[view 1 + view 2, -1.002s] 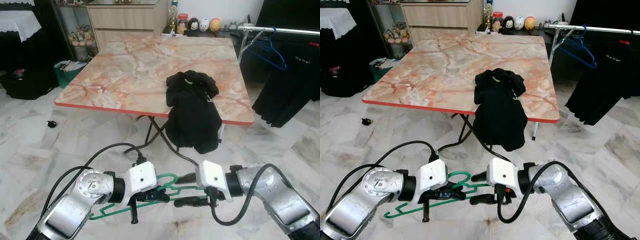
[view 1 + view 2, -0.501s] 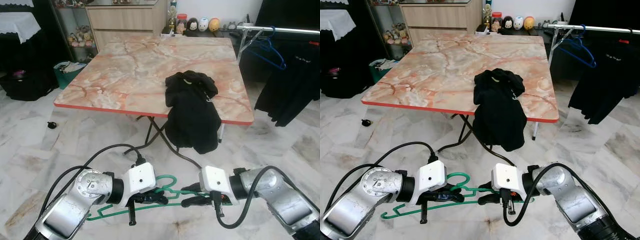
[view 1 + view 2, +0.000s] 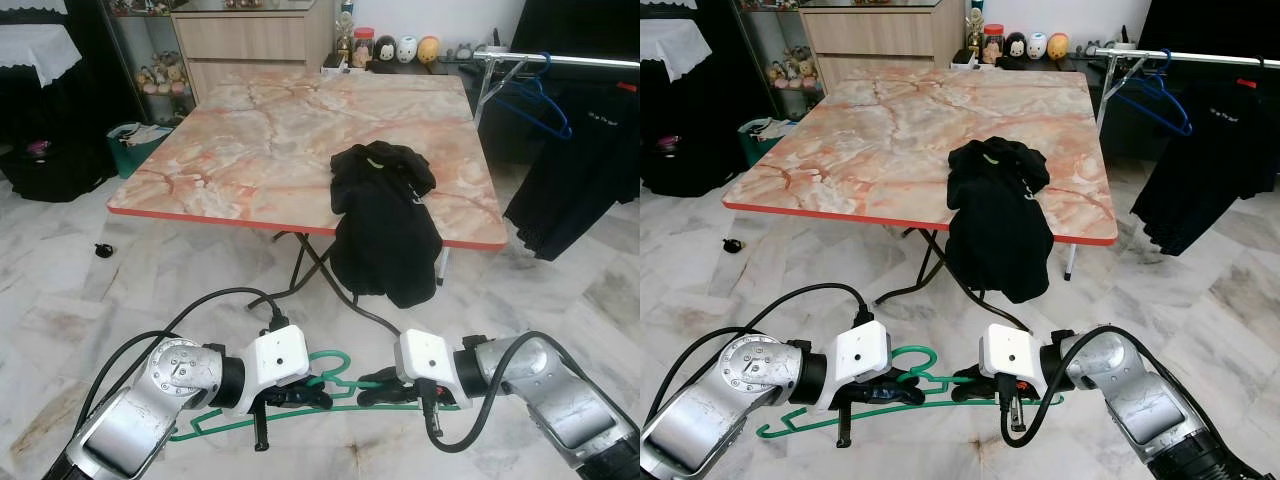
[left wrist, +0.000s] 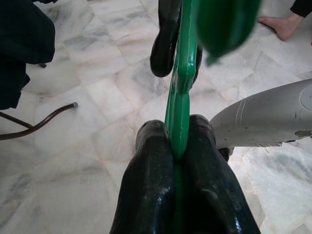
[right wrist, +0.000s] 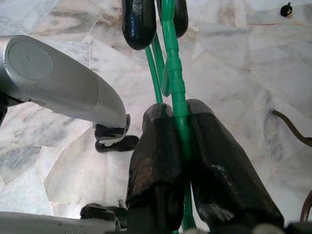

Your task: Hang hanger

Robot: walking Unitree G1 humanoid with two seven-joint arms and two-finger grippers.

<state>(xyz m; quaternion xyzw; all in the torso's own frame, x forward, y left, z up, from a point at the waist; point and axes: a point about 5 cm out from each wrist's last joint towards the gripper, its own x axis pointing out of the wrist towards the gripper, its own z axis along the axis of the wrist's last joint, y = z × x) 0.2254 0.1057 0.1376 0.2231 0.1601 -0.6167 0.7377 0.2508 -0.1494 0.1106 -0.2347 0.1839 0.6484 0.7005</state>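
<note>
The hanger (image 3: pixel 330 362) is bright green, pinched by black fingers (image 5: pixel 156 165) on silver arms. A black garment (image 3: pixel 385 225) drapes a pink-orange marbled table (image 3: pixel 260 130) edged in red. The floor (image 3: pixel 80 290) is white-grey marble tile.

Marble-topped table (image 3: pixel 260 140) (red-edged) under a black garment (image 3: pixel 385 215)

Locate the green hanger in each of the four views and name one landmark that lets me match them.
Left eye view: green hanger low in the middle, held over the floor.
Right eye view: same place, low centre.
Left wrist view: runs up the middle, clamped between the left gripper fingers.
Right wrist view: up the middle, clamped in the right gripper.
Shared landmark: the marble floor.
</note>
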